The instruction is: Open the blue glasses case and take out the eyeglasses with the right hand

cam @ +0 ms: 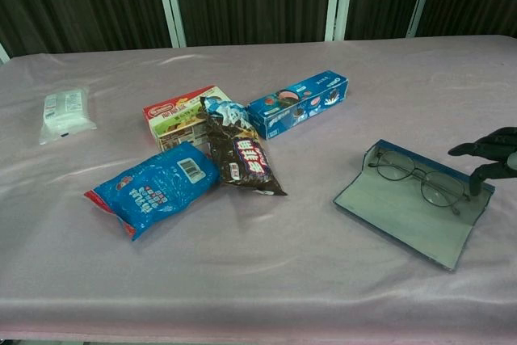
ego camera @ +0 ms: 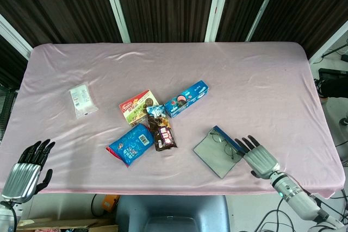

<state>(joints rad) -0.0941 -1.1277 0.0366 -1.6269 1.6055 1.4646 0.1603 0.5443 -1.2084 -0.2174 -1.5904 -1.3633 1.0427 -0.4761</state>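
Blue glasses case [ego camera: 217,151] lies wide open on the pink tablecloth [ego camera: 261,80] in the head view, its grey lining facing up, just beside the fingertips of the right hand [ego camera: 259,158], on that hand's left. The eyeglasses [ego camera: 225,141] rest in the case along its blue edge, the side nearest the hand. That hand lies low over the cloth with its dark fingers spread and holds nothing; I cannot tell whether the fingertips touch the case. Further left of it sit a dark chocolate bag [ego camera: 162,133], a blue snack bag [ego camera: 130,144], a red-and-green box [ego camera: 138,106] and a long blue biscuit box [ego camera: 186,99], clustered together, with a white packet [ego camera: 82,100] well apart beyond them. The left hand [ego camera: 24,169] hangs off the near left corner of the table, fingers apart, empty. In the chest view only the dark fingertips of the right hand [cam: 493,153] show at the right edge, apart and gripping nothing, just beside the far end of the open case [cam: 404,212]. The eyeglasses [cam: 418,176] lie lenses-up along the case's raised blue rim, close to those fingertips. The snack packs [cam: 238,155] sit well to the hand's left, and the left hand does not appear here.
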